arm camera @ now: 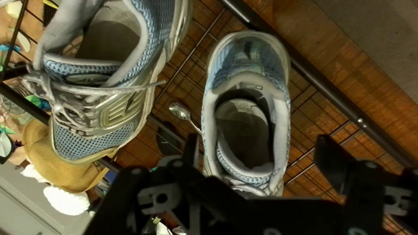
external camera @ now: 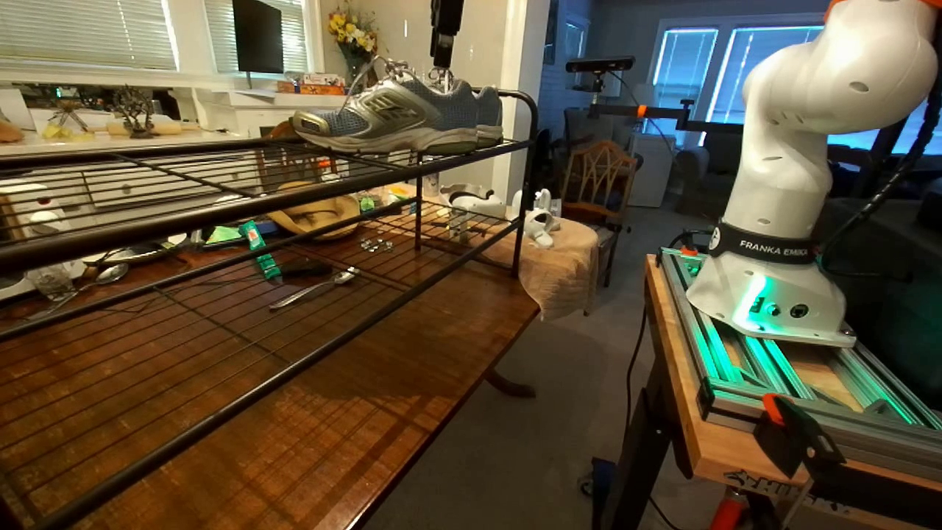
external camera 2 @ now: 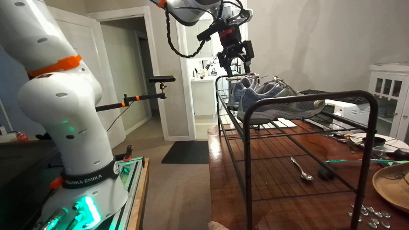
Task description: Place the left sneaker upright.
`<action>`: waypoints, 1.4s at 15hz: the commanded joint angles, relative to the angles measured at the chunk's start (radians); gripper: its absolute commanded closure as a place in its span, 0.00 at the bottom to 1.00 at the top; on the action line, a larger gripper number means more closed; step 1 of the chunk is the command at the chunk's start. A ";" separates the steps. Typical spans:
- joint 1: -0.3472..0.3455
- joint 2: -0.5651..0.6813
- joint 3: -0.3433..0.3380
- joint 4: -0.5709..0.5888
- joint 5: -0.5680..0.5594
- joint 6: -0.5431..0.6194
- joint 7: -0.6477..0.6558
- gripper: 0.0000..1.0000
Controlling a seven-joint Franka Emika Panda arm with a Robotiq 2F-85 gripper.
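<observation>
- The left sneaker (arm camera: pixel 245 117) stood upright on the top shelf of the dark metal rack (external camera 2: pixel 367 140), sole down; in the wrist view it occupied the centre of the frame, heel toward the top edge and dark opening facing the camera.
- The gripper (arm camera: pixel 257 140) had its fingers spread wide apart in the lower part of the wrist frame, the shoe's collar and tongue showing between them. Whether either finger touched the shoe could not be told.
- In an exterior view the gripper (external camera 2: pixel 238 72) pointed down near the top centre of the frame, close to the same shoe.
- The other sneaker (external camera 2: pixel 278 103), of like pattern, stood upright just beside it; in the wrist view it filled the upper left, one lace end sticking out toward the centre.
- The rack stood on a brown wooden table (external camera: pixel 368 397); a spoon (external camera 2: pixel 300 169) was visible through the wires, whether on the lower shelf or the tabletop could not be settled.
- A straw hat (arm camera: pixel 62 173) lay at lower left of the wrist frame, partly hidden by the other sneaker's toe.
- The robot arm (external camera: pixel 784 162) rose from a bench (external camera: pixel 717 449) at the right of an exterior view.
</observation>
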 commanded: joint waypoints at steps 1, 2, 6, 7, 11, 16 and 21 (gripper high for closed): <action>-0.013 -0.024 -0.029 0.007 0.038 -0.006 0.035 0.00; -0.016 -0.033 -0.038 0.008 0.047 -0.007 0.040 0.00; -0.029 -0.082 -0.096 -0.002 0.137 -0.008 0.017 0.00; -0.033 -0.096 -0.112 -0.008 0.164 -0.006 0.016 0.00; -0.055 -0.142 -0.143 -0.020 0.197 0.015 0.032 0.00; -0.075 -0.184 -0.156 -0.022 0.197 0.017 0.040 0.00; -0.080 -0.161 -0.150 0.012 0.180 0.000 0.031 0.00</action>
